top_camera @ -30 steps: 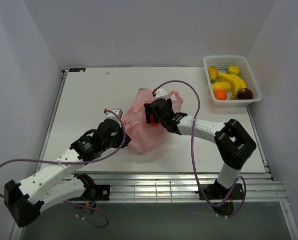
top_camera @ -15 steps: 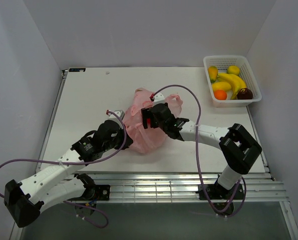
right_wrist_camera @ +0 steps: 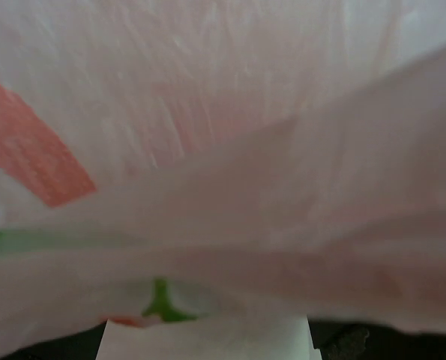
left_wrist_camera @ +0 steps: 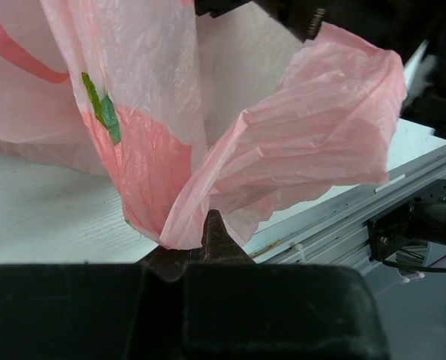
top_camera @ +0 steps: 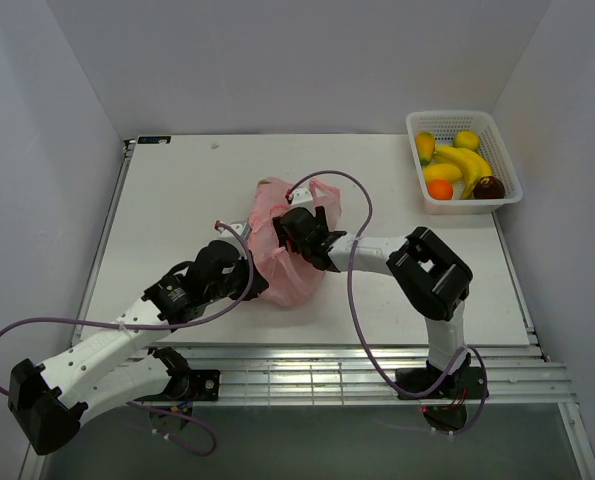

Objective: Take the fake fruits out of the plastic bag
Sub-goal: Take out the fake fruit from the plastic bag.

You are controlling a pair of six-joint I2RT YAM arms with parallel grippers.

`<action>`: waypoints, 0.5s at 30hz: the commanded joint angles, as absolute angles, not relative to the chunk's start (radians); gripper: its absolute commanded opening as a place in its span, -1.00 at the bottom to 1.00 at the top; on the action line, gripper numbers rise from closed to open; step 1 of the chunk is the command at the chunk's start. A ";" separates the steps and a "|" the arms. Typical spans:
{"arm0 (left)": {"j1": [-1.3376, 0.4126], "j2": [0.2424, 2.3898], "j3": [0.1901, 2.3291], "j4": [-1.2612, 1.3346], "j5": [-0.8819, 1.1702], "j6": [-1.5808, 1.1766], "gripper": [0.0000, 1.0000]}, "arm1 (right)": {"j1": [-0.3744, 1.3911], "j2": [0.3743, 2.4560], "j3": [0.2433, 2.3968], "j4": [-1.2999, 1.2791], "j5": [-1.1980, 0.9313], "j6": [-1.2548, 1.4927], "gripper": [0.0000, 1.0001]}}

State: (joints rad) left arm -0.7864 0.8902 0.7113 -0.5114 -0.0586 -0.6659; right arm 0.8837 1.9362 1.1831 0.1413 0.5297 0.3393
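Leftward since a second ago, the right gripper (top_camera: pixel 291 232) has burrowed into the plastic bag (top_camera: pixel 295 285) mid-worktop, finger opening hidden by plastic, while the left gripper (left_wrist_camera: pixel 205 244) pinches a near fold tight, so opposing pulls could tear the film; fake fruits (top_camera: pixel 464 160) sit in the basket (top_camera: pixel 457 115) at the far right corner.

Your left arm (top_camera: pixel 107 345) and right arm (top_camera: pixel 373 252) share one build: white tubular links between chunky black joint housings, each on a black base (top_camera: pixel 180 385) with dark wiring bundled around it. A thin purple cable (top_camera: pixel 67 322) trails off each arm in a loose loop, running from the base end to the wrist. Seen from its own camera, your left gripper (left_wrist_camera: pixel 211 231) is matt black throughout, a broad flat-topped block narrowing to a small pointed tip.
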 commanded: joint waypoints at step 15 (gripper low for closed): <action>-0.785 0.871 0.725 -0.509 -0.112 -0.683 -1.00 | 0.867 1.763 1.098 0.249 0.450 0.230 0.19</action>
